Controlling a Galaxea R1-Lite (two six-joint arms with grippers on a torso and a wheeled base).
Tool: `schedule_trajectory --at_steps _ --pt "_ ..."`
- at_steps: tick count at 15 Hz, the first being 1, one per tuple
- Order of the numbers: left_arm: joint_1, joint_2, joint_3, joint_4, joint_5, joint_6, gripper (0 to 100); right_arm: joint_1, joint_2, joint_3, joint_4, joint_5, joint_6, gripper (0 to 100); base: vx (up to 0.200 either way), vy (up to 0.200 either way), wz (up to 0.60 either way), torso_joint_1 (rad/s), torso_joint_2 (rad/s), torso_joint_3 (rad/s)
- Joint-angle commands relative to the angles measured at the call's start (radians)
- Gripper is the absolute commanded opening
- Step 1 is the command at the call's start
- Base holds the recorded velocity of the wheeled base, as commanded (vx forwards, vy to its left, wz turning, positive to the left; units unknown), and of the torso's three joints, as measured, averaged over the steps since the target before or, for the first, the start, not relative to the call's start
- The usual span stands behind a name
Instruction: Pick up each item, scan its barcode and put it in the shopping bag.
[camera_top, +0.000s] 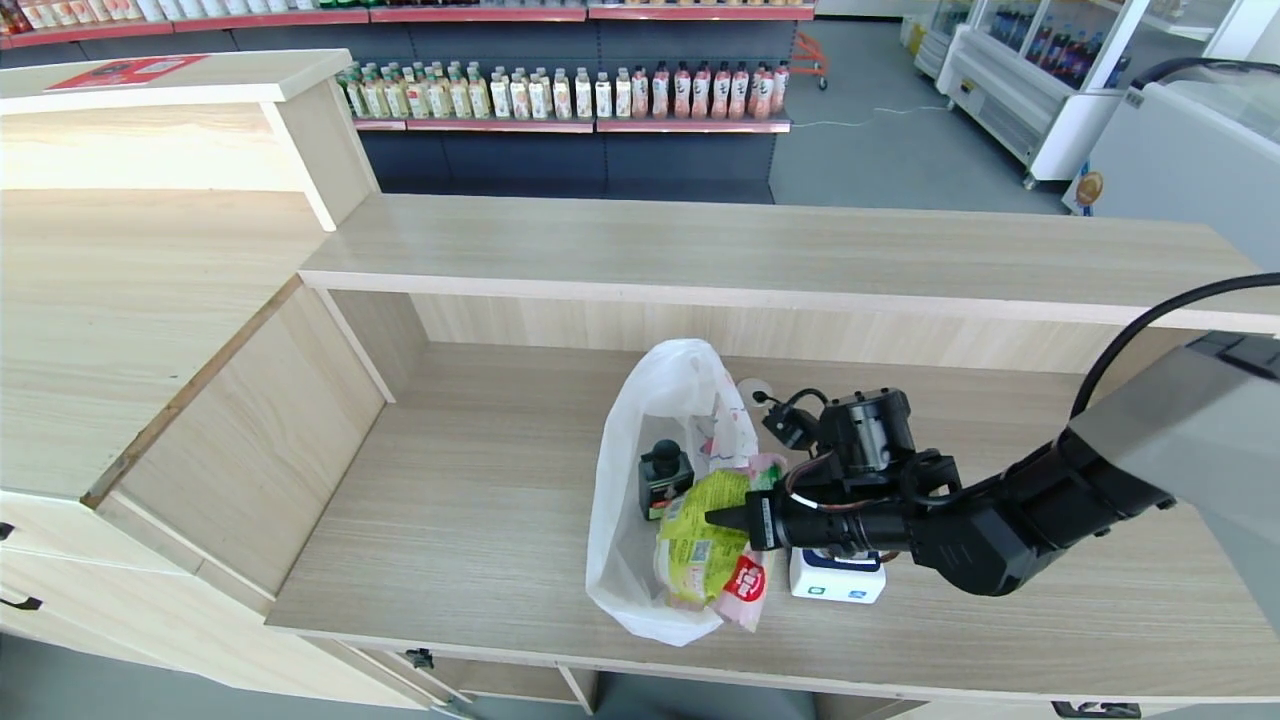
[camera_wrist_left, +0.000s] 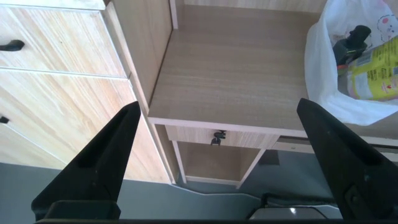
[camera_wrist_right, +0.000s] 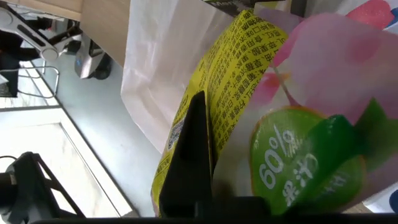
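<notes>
A white shopping bag (camera_top: 640, 420) lies open on the lower counter, with a dark bottle (camera_top: 664, 478) and a yellow-green snack bag (camera_top: 700, 540) in its mouth. My right gripper (camera_top: 725, 518) sits at the bag's opening, starting to let go of the snack bag. In the right wrist view, one black finger (camera_wrist_right: 193, 155) lies along the snack bag (camera_wrist_right: 242, 68), with the same bag's pink side (camera_wrist_right: 323, 93) right beside it. My left gripper (camera_wrist_left: 217, 106) hangs open and empty off the counter's front edge, left of the shopping bag (camera_wrist_left: 323, 81).
A small white and blue scanner box (camera_top: 835, 580) stands just right of the bag, under my right arm. A raised wooden ledge (camera_top: 760, 250) runs behind the lower counter (camera_top: 470, 500), and a side wall (camera_top: 250, 440) closes it on the left. Drawers (camera_wrist_left: 56, 68) sit below.
</notes>
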Motion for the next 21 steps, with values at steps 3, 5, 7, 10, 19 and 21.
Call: schedule_trajectory --at_steps 3,5,7,10,19,21 --pt "0.001 0.0 0.0 0.0 0.0 0.0 100 -0.001 -0.024 -0.004 -0.001 0.002 0.017 100 0.0 0.0 0.0 0.0 0.0 0.0" --pt "0.001 0.0 0.0 0.0 0.0 0.0 100 -0.002 -0.053 0.006 0.002 0.004 0.018 100 0.0 0.0 0.0 0.0 0.0 0.0" --pt "0.001 0.0 0.0 0.0 0.0 0.0 100 -0.005 -0.082 0.01 0.004 0.004 0.041 100 0.0 0.0 0.0 0.0 0.0 0.0" --pt "0.001 0.0 0.0 0.0 0.0 0.0 100 -0.013 -0.178 0.018 0.007 0.005 0.095 100 0.0 0.0 0.0 0.0 0.0 0.0" --pt "0.001 0.0 0.0 0.0 0.0 0.0 100 -0.223 -0.947 0.328 0.248 -0.377 -0.287 100 0.0 0.0 0.0 0.0 0.0 0.0" --pt "0.001 0.0 0.0 0.0 0.0 0.0 100 -0.226 -1.172 0.533 0.259 -0.509 -0.331 100 0.0 0.0 0.0 0.0 0.0 0.0"
